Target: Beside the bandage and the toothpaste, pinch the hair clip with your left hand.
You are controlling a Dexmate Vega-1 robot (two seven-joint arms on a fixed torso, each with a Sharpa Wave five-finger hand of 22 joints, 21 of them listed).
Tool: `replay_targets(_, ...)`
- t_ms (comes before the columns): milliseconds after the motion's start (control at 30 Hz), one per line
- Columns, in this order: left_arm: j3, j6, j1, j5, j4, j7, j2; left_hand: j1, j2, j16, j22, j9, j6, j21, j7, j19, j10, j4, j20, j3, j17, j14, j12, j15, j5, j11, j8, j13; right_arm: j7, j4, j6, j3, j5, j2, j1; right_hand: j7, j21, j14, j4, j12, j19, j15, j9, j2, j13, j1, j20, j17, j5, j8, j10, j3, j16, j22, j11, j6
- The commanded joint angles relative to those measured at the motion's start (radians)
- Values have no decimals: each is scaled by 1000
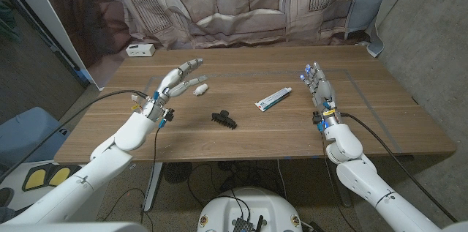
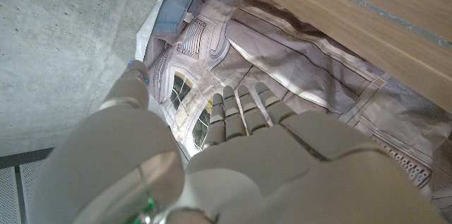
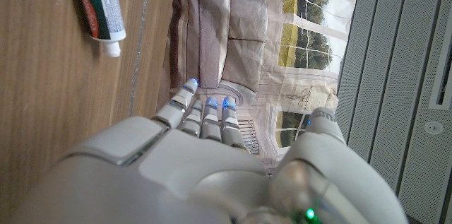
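The left robot hand [image 1: 178, 80] hovers over the brown wooden counter [image 1: 365, 122] with its fingers apart and stretched forward, and it holds nothing. The small black toothed plastic hair clip [image 1: 224, 119], which is the thing to pinch, lies on the counter nearer to the robot than this hand's fingertips and toward the middle of the counter, apart from the hand. Just beside the fingertips of the left robot hand lies the small white rolled bandage [image 1: 199, 85], much closer to the hand than the hair clip is. The white toothpaste tube with green and red print [image 1: 273, 99] lies beyond the hair clip, between the clip and the right robot hand [image 1: 318, 85]. The right robot hand stands at the other side of the counter with its fingers straight forward and apart, also holding nothing. In my judgement the main risk is that the left robot hand, when it moves toward the clip, brushes the bandage and rolls it away, because the bandage is so near to the fingers. Another risk is that the clip is low and small, so the fingers can push it along the smooth wood instead of closing on it, or can slide it against the toothpaste tube. The pinch also may close on the teeth only and let the clip slip out.
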Motion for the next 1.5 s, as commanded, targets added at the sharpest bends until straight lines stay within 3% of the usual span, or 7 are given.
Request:
replay_targets(33,-59,-18,72,81,-43,54,20,76,-19,0,-1,4,44,1,-13,33,34,3,-4,17,0,29,2,-17,3,-23,6,5,-49,-39,15,-6,-54,12,-37,0,3,4,-9,7,4,3,2,3,3,14,6,1,1,6,13,2,10,6,0,8)
replay_targets(200,-100,5,121,118,-85,70,39,99,-28,-3,-1,4,62,-4,-20,31,53,8,6,18,-1,32,4,-24,2,-31,6,5,-68,-51,25,-9,-76,22,-51,-2,3,5,-10,7,4,2,2,4,3,15,7,1,1,6,16,2,10,6,0,12)
replay_targets(400,-160,68,185,191,-148,113,50,110,-50,-18,1,5,95,-39,-52,-132,74,30,36,3,0,-10,-7,-40,0,-56,-7,4,-88,-61,31,-14,-94,36,-68,-3,3,5,-11,8,4,4,2,4,4,16,8,1,0,7,18,2,10,6,-2,15)
replay_targets(600,-183,107,205,224,-176,111,63,114,-50,-19,2,6,138,-37,-72,-228,93,35,84,-1,0,-44,-11,-45,3,-76,-4,4,-109,-80,26,-15,-114,40,-85,-5,3,6,-12,8,3,3,2,3,4,15,11,1,0,7,21,2,10,6,-2,20)
replay_targets(667,-186,118,206,231,-182,103,70,117,-49,-18,3,6,147,-34,-83,-238,104,35,94,-1,0,-48,-9,-46,4,-93,-4,4,-116,-86,27,-14,-119,41,-92,-6,2,7,-13,8,2,3,2,3,4,15,12,1,0,7,22,2,10,6,-4,20)
replay_targets(900,-203,165,218,267,-224,74,108,136,-43,-14,3,7,155,-26,-93,-242,117,29,106,6,0,-50,-9,-54,8,-115,-6,4,-136,-101,37,-5,-138,46,-112,-11,2,8,-13,7,1,2,2,3,4,15,12,1,0,7,22,2,11,6,-7,23)
replay_targets(1500,-332,331,344,398,-404,22,170,199,-36,-10,2,7,169,-11,-116,-209,134,15,113,26,-1,-42,-15,-71,16,-137,-10,4,-118,-103,40,-9,-142,43,-114,-14,2,10,-16,6,0,3,2,3,5,14,16,2,-1,6,26,1,11,6,-12,26)
